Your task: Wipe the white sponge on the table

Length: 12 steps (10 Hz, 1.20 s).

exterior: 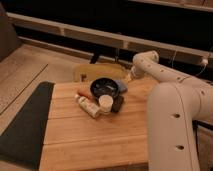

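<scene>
Jaws hang at far edge of table (95, 137).

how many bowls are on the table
1: the dark bowl near the far edge of the table, just left of the gripper, which hangs over that edge. The arm may hide others at right.

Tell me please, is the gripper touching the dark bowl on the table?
Apart. The camera view shows the gripper at the far edge of the table, right of the dark bowl, with a bluish object lying between them.
</scene>
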### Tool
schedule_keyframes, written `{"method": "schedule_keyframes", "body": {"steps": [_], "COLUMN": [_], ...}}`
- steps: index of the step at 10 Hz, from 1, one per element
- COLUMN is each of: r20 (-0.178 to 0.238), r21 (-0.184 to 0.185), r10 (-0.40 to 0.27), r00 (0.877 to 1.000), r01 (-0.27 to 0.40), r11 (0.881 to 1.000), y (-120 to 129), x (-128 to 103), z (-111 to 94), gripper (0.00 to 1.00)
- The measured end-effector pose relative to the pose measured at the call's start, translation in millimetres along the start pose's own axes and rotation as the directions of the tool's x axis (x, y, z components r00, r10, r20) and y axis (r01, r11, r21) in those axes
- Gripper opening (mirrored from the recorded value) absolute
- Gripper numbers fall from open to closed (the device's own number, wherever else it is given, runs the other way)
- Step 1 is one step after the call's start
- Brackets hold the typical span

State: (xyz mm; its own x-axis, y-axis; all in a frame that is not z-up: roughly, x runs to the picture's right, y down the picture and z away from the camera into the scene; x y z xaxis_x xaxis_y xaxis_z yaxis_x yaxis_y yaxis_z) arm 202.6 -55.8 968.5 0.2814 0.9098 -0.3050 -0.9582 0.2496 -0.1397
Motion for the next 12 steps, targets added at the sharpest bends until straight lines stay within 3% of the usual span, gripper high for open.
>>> {"method": "schedule_keyframes", "body": {"steps": [3,6,8,9,10,12], "r20": [-0.001,-0.016,-0.037,-0.038,-0.051,-0.077], "r21": [0.077,0.094,0.035,0.028,-0.035,-0.064], "r10": [-0.036,-0.061,-0.059,-0.058,-0.065,-0.083], "r00": [0.999,0.998,0.998,0.998,0.997,0.994], "r01": [0.036,0.062,0.061,0.059,0.063,0.078], "r11": [0.996,0.994,0.998,0.998,0.997,0.995], "y": [-16.3,-11.2,8.7,10.7,29.6,38.1], "x": [-9.4,-17.9,-17.3,-17.5,-17.5,-11.2], "z": [3.2,15.3,36.7,38.3,53.6,64.6], "gripper": [0.65,0.65,0.65,0.65,0.65,0.65]}}
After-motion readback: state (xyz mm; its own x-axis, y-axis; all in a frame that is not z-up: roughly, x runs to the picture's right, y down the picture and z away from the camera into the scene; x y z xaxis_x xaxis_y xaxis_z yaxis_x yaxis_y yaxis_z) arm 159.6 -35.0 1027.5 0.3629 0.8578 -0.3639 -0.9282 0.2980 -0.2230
